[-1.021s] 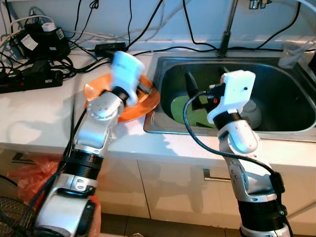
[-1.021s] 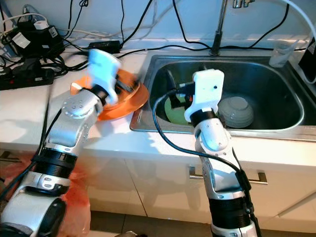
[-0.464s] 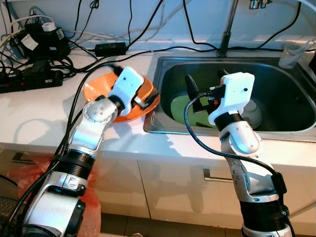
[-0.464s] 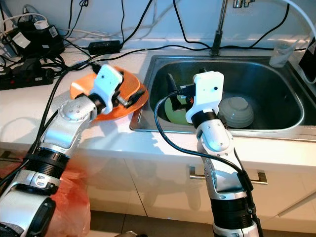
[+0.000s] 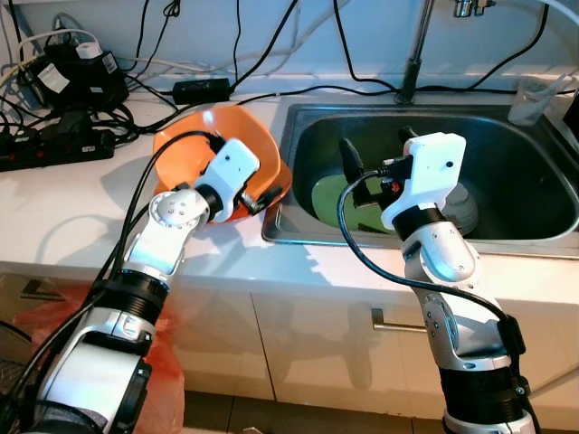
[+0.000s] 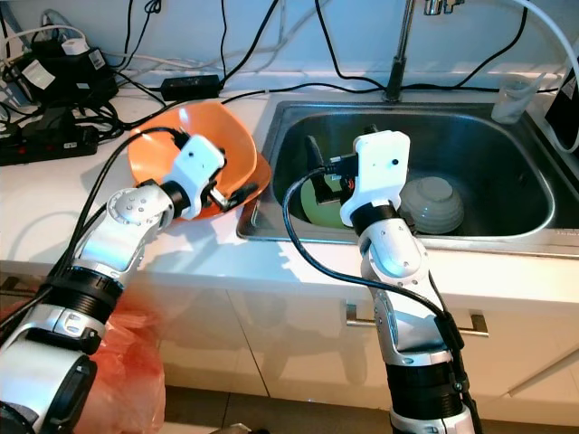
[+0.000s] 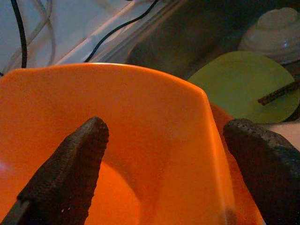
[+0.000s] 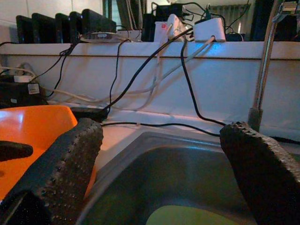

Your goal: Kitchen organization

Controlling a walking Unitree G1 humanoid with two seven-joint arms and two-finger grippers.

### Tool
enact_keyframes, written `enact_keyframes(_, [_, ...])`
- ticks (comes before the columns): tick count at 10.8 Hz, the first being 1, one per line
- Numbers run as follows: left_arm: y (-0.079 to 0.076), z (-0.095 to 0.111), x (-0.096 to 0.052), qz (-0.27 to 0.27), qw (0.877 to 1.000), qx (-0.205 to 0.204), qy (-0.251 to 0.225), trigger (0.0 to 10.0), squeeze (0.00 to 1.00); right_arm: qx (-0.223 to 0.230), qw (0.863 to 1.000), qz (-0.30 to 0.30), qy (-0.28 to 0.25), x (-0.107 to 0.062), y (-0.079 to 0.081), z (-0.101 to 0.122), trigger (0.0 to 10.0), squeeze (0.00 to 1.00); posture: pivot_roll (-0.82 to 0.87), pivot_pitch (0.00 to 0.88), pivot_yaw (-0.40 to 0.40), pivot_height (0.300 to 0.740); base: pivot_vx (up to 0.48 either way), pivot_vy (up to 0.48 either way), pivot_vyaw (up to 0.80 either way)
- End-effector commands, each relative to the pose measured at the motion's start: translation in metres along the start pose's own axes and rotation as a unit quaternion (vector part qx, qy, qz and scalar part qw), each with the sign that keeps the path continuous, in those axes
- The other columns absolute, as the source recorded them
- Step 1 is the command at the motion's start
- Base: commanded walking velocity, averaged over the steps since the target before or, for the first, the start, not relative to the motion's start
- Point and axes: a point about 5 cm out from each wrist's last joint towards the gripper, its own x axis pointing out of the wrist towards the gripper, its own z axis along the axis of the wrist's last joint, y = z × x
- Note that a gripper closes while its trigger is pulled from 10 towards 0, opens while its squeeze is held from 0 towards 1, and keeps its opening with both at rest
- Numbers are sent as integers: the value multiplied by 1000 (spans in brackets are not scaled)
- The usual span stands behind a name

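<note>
We've got our left gripper [image 6: 237, 188] open around the tilted orange bowl's [image 6: 194, 145] rim beside the sink [image 6: 507, 237], our right gripper [image 5: 375, 155] spread empty above the green plate [image 5: 339, 201] and grey bowl [image 6: 432, 202] left inside.

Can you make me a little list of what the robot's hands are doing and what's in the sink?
left gripper: open around the rim of the orange bowl, tipped up at the sink's edge
right gripper: open, holding nothing, over the sink
in the sink: green plate, grey bowl upside down
on the counter: black cables and power strip
</note>
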Motion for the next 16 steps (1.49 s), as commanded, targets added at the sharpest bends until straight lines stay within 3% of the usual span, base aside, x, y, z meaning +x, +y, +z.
enact_keyframes(1, [6, 6, 0, -1, 1000, 22, -1, 10000, 0, 5, 1000, 6, -12, 1, 1, 7, 10000, 1000, -59, 0, 78, 740, 0, 0, 0])
enact_keyframes(5, [19, 21, 0, 16, 999, 41, -24, 10000, 0, 4, 1000, 3, -11, 1, 0, 7, 10000, 1000, -60, 0, 78, 740, 0, 0, 0])
enact_keyframes(7, [18, 19, -2, -34, 997, 74, -3, 10000, 0, 4, 1000, 3, -12, 3, 0, 7, 10000, 1000, -52, 0, 77, 740, 0, 0, 0])
enact_keyframes(10, [21, 9, -6, -64, 988, 137, 34, 10000, 0, 6, 1000, 1, -13, 3, 1, 7, 10000, 1000, -51, 0, 79, 740, 0, 0, 0])
enact_keyframes(11, [27, 8, -7, -56, 985, 159, 45, 6392, 0, 6, 1000, -2, -14, 3, 1, 7, 10000, 1000, -53, 0, 83, 740, 0, 0, 0])
enact_keyframes(12, [33, 7, -7, -38, 983, 170, 51, 0, 0, 6, 1000, -3, -14, 3, 0, 7, 10000, 1000, -53, 0, 83, 740, 0, 0, 0])
enact_keyframes(16, [37, 5, -5, -23, 985, 162, 49, 0, 0, 6, 1000, -7, -15, 3, 0, 8, 10000, 1000, -57, 0, 85, 740, 0, 0, 0])
